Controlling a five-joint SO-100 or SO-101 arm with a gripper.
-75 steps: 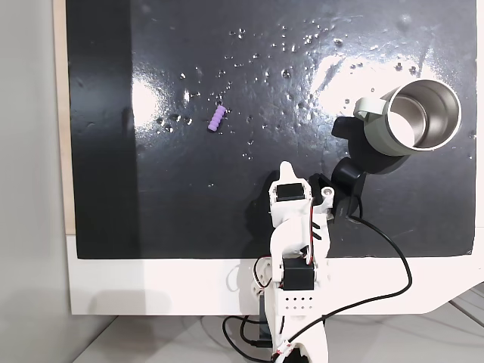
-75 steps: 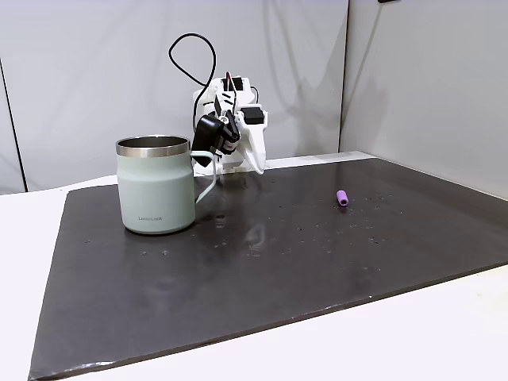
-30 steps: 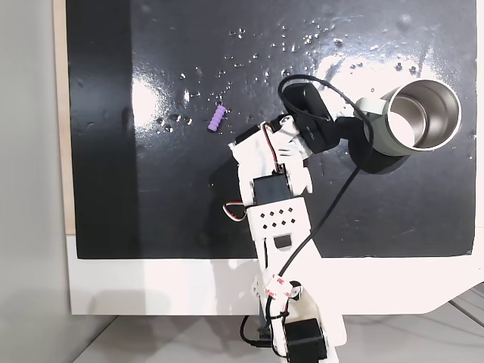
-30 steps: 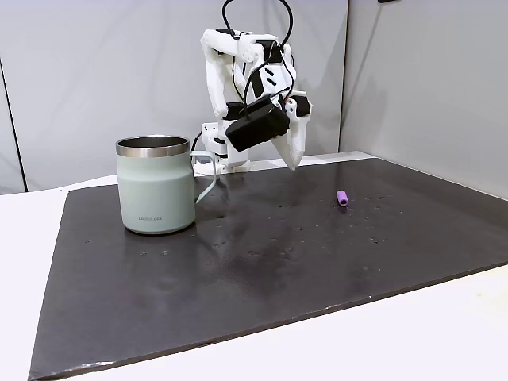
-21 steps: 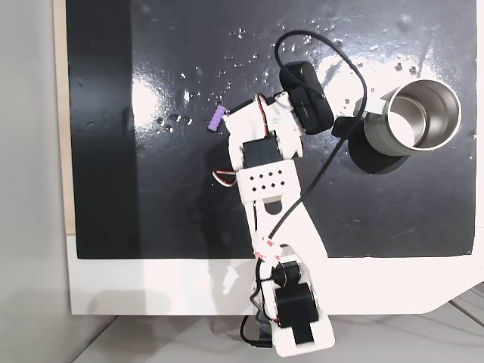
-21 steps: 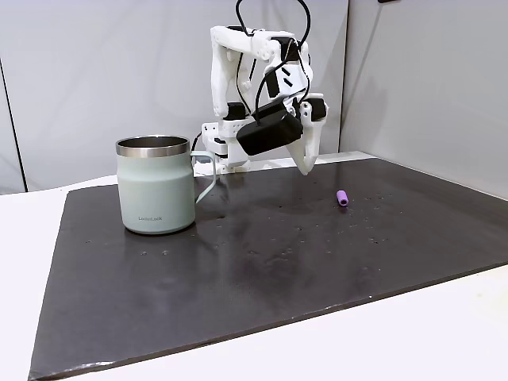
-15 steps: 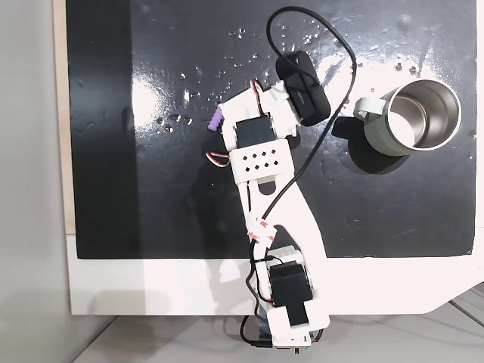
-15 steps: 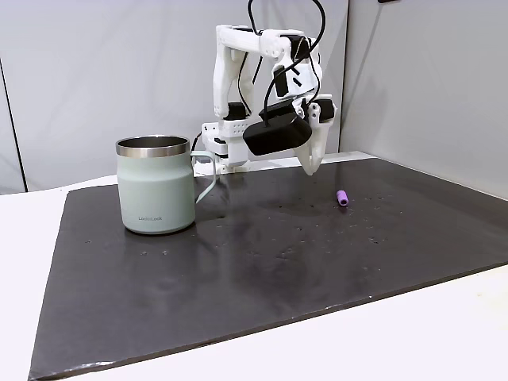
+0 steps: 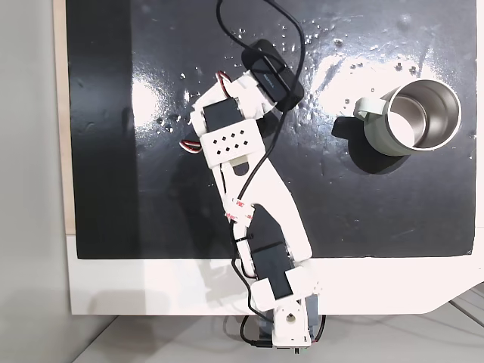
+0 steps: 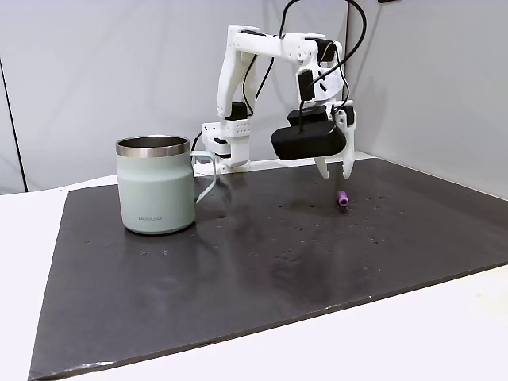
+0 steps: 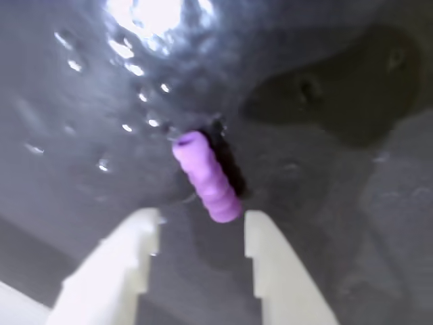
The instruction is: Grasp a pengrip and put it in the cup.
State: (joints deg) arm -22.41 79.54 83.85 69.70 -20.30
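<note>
In a fixed view from above, the white arm reaches across the black mat (image 9: 113,189) and covers the spot where the little purple thing lies, while the cup (image 9: 420,117) stands well apart on the right side, open end up. In a fixed view from the side, the gripper (image 10: 340,176) hangs just above the pengrip (image 10: 343,198), which lies flat on the mat on the counter (image 10: 397,349); the cup (image 10: 155,185) stands far off to the left. In the wrist view, the gripper (image 11: 196,233) is partly open, with its two white fingers (image 11: 139,254) pointing at the mat, and the pengrip (image 11: 206,176) lies just ahead of the gap, tilted a bit and nearer the right finger. It holds nothing yet. I think the grab could go wrong here: the tube is tiny, round and rubbery, so a finger landing on it might push it or roll it away, or squeeze it so it pops out.
</note>
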